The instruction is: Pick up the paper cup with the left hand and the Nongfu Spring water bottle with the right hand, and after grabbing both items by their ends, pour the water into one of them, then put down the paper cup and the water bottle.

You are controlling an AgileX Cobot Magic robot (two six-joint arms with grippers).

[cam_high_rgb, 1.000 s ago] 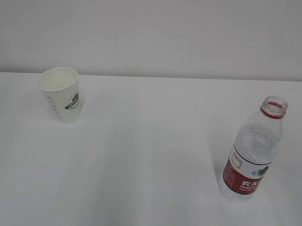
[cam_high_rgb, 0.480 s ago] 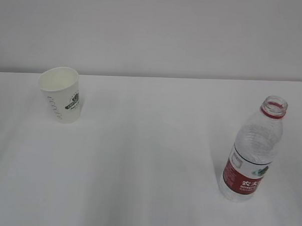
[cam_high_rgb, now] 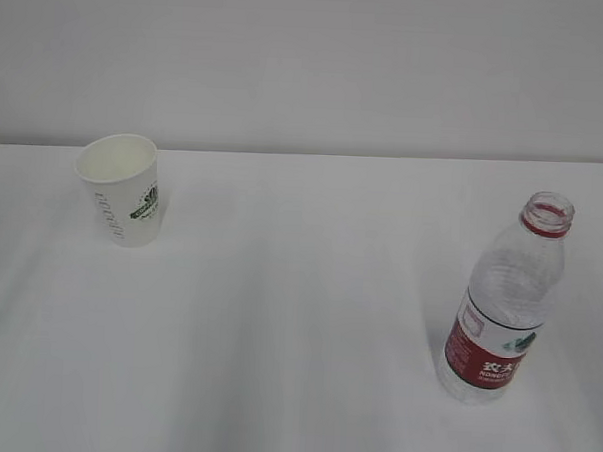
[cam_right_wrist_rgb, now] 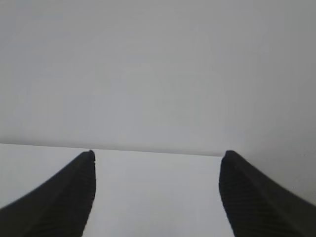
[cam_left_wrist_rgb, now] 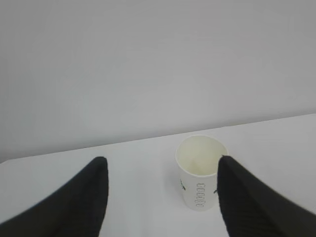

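The paper cup [cam_left_wrist_rgb: 201,172] stands upright on the tabletop [cam_high_rgb: 298,316] ahead of my left hand [cam_left_wrist_rgb: 160,170], its mouth open toward me. It sits nearer my right-side finger than my left-side one, and that finger's tip overlaps the cup's rim in my wrist view; they do not touch. My left fingers [cam_left_wrist_rgb: 91,197] are spread wide, gripping nothing. If I drive straight forward, I judge my fingers would pass well above the light cup, so I should come down to it, and shift sideways to centre it first.

The Nongfu Spring water bottle [cam_high_rgb: 505,300] stands upright with its cap off, well apart from the cup, and does not appear in my right wrist view. My right hand [cam_right_wrist_rgb: 157,165] has its fingers [cam_right_wrist_rgb: 74,192] wide apart and empty, with only bare tabletop and wall beyond them. Reaching blind risks knocking the open bottle over and spilling it.

The tabletop's far edge meets the wall behind both things. Between cup and bottle lies bare surface, good room for moving.
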